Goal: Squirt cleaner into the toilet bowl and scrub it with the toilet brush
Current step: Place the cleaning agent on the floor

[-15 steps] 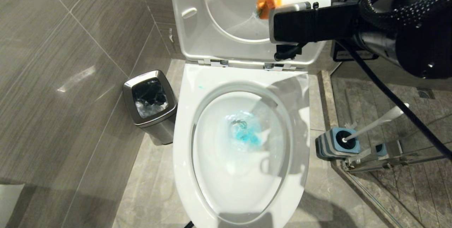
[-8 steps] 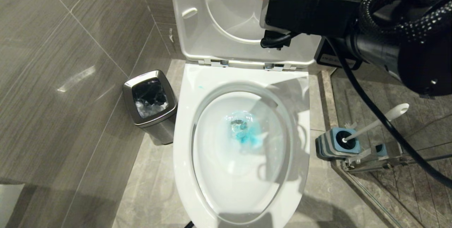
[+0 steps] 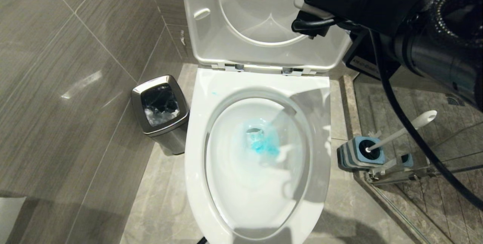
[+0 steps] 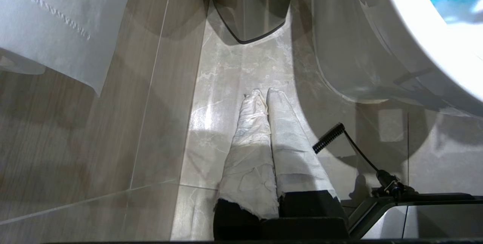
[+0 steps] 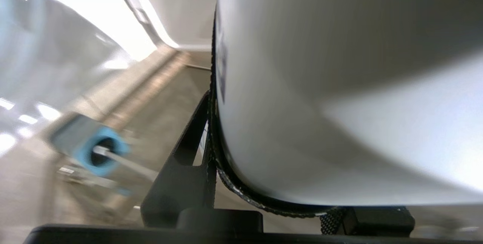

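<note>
Cleaner [image 3: 264,146] is pooled blue in toilet bowl [image 3: 196,130]. White bottle [image 5: 339,85] is clamped in right gripper [image 5: 264,183], raised near lid. Left gripper [image 4: 264,104] is parked by floor, fingers pressed together. Toilet brush [image 3: 405,130] is seated in holder [image 3: 360,153]; bottle should be set upright, w/o drips, before brush is taken.

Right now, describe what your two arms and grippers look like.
The right arm is glossy black and cylindrical, with a boxy black wrist block, a braided black sleeve and a thick black cable hanging from it. The right gripper shows a flat black finger with a textured pad. The left gripper has two long tapered fingers wrapped in creased white tape on a black base, with a thin black cable beside it.
</note>
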`<state>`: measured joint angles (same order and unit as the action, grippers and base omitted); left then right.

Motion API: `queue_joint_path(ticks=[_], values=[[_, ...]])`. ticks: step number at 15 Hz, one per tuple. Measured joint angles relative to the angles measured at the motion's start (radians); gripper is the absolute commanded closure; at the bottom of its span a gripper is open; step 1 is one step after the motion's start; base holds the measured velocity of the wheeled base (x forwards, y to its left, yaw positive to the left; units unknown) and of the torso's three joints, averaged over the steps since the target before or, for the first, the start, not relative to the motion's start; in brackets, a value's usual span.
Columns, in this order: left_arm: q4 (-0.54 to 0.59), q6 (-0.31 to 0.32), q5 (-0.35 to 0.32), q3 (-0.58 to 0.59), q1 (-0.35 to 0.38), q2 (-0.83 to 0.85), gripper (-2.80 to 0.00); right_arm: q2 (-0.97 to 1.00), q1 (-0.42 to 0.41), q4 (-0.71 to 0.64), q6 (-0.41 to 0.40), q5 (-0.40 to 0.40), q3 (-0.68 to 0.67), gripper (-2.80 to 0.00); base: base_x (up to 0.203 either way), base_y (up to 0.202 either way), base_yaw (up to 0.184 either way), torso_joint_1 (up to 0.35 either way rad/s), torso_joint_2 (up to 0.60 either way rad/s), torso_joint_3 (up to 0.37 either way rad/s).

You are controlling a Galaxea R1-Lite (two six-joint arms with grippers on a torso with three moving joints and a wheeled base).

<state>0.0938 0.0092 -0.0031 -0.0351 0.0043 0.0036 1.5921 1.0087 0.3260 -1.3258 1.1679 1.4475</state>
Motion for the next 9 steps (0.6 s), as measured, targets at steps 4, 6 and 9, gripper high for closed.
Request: queue_joint_path(ticks=[4,6,9], values=[[0.0,0.0,0.0,0.0,0.0,0.0,0.0,-0.022,0.006,0.0,0.199,-0.007,-0.061,0.0,0.0,0.0,0.0,0.0,0.0,0.0],[0.0,0.0,0.0,0.0,0.0,0.0,0.0,-0.024,0.009,0.0,0.287,-0.011,-0.073,0.0,0.0,0.0,0.0,0.0,0.0,0.0],[0.0,0.0,0.0,0.0,0.0,0.0,0.0,-0.021,0.008,0.001,0.418,-0.016,-0.079,0.0,0.0,0.0,0.0,0.0,0.0,0.0]])
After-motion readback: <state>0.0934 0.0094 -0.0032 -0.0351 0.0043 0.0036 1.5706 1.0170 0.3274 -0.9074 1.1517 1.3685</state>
